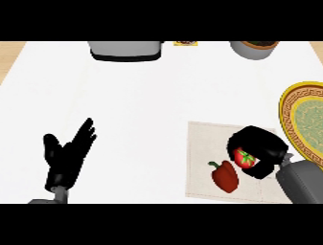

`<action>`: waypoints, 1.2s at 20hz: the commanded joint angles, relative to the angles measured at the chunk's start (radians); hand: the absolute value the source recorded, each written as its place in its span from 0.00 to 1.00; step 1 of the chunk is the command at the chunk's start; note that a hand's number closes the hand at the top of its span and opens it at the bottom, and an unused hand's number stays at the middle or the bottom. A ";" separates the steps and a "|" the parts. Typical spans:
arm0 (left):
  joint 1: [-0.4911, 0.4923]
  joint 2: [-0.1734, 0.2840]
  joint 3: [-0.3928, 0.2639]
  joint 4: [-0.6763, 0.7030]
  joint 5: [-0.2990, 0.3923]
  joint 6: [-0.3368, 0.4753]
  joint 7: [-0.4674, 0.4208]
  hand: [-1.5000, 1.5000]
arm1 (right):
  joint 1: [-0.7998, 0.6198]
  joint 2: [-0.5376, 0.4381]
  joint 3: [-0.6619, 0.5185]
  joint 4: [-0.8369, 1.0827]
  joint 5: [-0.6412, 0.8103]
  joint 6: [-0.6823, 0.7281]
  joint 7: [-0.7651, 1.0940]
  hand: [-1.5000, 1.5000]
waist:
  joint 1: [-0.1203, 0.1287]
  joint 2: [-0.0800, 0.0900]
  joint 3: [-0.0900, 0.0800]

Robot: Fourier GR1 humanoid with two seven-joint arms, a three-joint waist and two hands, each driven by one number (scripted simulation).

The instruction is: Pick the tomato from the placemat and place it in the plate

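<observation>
So my right hand [257, 149] is down on the placemat [205, 139] with its fingers curled round the tomato [246, 158], and you can only see a slice of red skin and the green stem top peeking out between fingers and thumb. The tomato looks like it's sitting on the mat or barely off it, can't really tell which from this steep angle. There's a red bell pepper [225, 176] just beside it on the same mat, close enough that I'd want to come straight up and not drag sideways into it. My guess on handling: a tomato is light, round and smooth-skinned, so it'll want to roll or squirt out if I only pinch it at the top. It's also soft, so wrapping round the widest part, fingers on one side and thumb opposite, seems smarter than squeezing the stem end. The plate [291, 98], the yellow-rimmed one with the green centre, is just to the right of the mat, so it should be a short carry over the rim. My left hand [66, 154] is resting open, fingers up, at the lower left.
</observation>
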 commanded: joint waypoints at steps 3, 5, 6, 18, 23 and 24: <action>-0.003 -0.023 0.013 0.031 -0.015 -0.024 -0.016 0.50 | -0.026 0.014 -0.061 0.103 0.053 -0.100 -0.101 1.00 | 0.000 0.003 0.003; 0.005 -0.003 0.036 -0.020 -0.002 -0.019 0.008 0.50 | 0.053 0.022 -0.064 -0.066 0.023 -0.099 -0.055 1.00 | -0.005 0.001 0.003; 0.003 -0.012 0.021 0.001 -0.014 -0.020 0.004 0.50 | -0.019 0.023 -0.112 0.005 -0.018 -0.083 -0.098 1.00 | -0.001 0.003 0.003; 0.021 -0.002 0.033 -0.023 -0.003 -0.013 -0.004 0.50 | -0.165 0.096 -0.670 0.056 -0.069 -0.477 0.746 1.00 | -0.042 0.021 -0.004; 0.012 0.001 0.024 -0.032 -0.010 -0.018 -0.009 0.50 | -0.256 0.090 -0.814 0.056 0.017 -0.704 1.041 1.00 | 0.010 0.035 -0.005; -0.001 -0.007 0.017 -0.032 -0.007 -0.020 -0.001 0.50 | -0.281 0.087 -0.838 0.051 0.039 -0.750 1.094 1.00 | 0.012 0.039 -0.005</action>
